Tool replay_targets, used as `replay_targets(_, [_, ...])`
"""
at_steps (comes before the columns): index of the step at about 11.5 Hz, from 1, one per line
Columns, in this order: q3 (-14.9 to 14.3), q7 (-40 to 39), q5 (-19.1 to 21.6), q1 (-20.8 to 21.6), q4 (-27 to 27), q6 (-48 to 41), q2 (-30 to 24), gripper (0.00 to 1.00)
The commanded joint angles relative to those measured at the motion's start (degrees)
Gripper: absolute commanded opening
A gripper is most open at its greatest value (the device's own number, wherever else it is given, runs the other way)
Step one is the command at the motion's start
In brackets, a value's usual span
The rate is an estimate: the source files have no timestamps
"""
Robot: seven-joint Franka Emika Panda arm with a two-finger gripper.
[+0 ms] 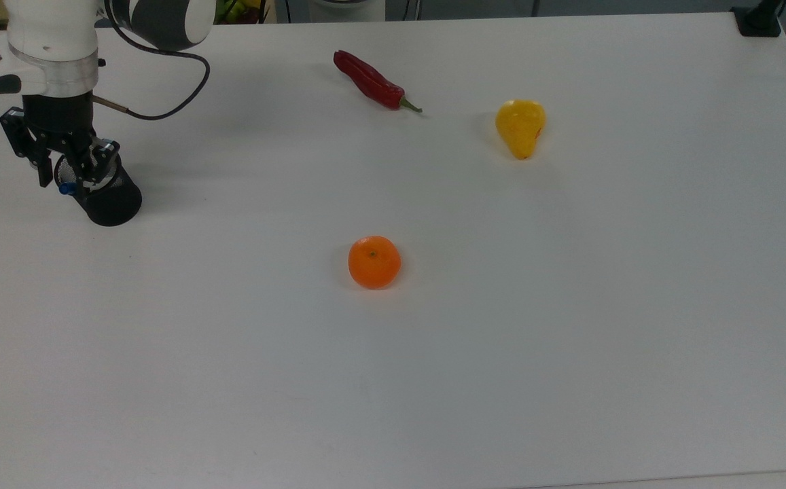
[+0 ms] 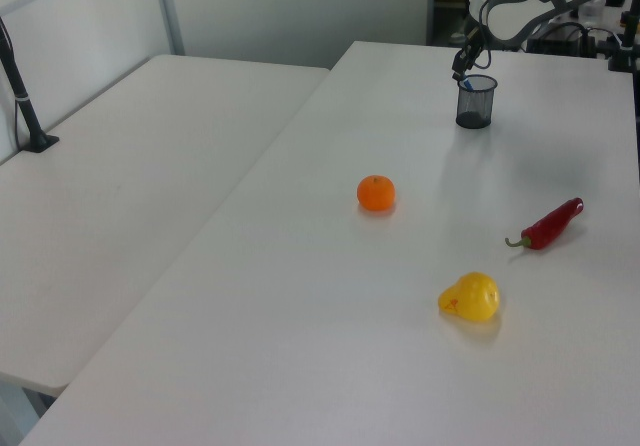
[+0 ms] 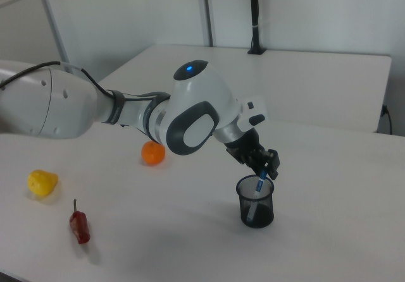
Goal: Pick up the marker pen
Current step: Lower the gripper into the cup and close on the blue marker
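The marker pen (image 1: 64, 188) stands tilted in a black mesh cup (image 1: 113, 202) at the top view's left; its blue cap pokes above the rim. My gripper (image 1: 65, 178) hangs right over the cup's mouth, open, with one finger on each side of the cap. In the left view the gripper (image 2: 467, 65) sits just above the cup (image 2: 476, 104), with the pen's blue top (image 2: 467, 83) at the rim. The right view has the gripper (image 3: 264, 167) right above the pen (image 3: 257, 190), which leans inside the cup (image 3: 256, 210).
On the white table (image 1: 501, 339) lie a red chili pepper (image 1: 371, 81), a yellow pear (image 1: 520, 126) and an orange (image 1: 374, 261), all far from the cup. A second table (image 2: 120, 166) stands at the left view's left.
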Motion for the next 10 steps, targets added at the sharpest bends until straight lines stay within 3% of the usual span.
replay_targets(1, [-0.3, -1.0, -0.7, 0.3, -1.2, 1.5, -0.8, 0.41])
replay_targets(4, [-0.3, -1.1, -0.7, 0.3, -1.2, 1.5, -0.8, 0.31])
replay_targets(6, [-0.3, -1.0, -0.7, 0.3, -1.2, 1.5, -0.8, 0.16])
replay_targets(10, [-0.3, -1.1, -0.6, 0.3, -1.2, 1.4, -1.4, 0.03])
